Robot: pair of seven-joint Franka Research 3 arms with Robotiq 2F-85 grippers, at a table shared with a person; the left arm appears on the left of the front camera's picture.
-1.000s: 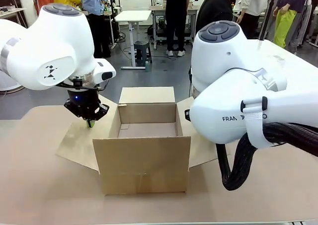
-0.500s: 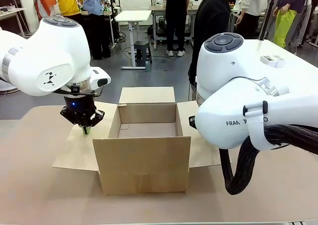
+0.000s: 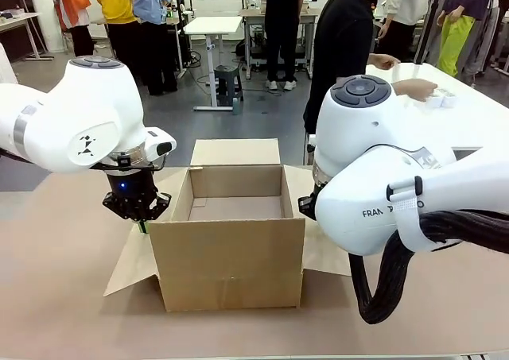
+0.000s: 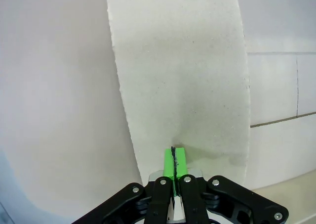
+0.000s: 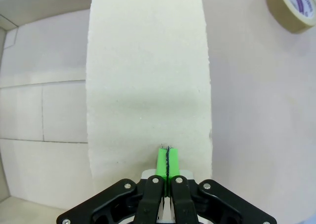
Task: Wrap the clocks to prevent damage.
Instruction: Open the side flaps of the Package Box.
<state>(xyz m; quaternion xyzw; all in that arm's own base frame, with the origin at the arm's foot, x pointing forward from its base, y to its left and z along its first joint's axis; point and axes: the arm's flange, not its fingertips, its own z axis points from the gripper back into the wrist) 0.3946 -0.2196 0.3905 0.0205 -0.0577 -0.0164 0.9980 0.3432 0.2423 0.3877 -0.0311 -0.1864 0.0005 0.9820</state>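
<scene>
Both tools are pinched together — left tool (image 4: 173, 157) tip on the cardboard box's (image 3: 227, 257) left flap (image 4: 177, 75), right tool (image 5: 167, 159) on its right flap (image 5: 148, 75).

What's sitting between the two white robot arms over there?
An open cardboard box with its flaps spread stands between them on the table, shown in the front view.

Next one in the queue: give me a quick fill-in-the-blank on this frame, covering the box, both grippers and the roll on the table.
1. The cardboard box in the middle of the table stands with its flaps ____.
2. The left gripper points at the left flap with its green fingers ____.
3. The brown roll at the top right of the right wrist view is ____.
4. The right gripper, also shut, points at the box's ____ flap.

Missing words: open; shut; tape; right.
</scene>
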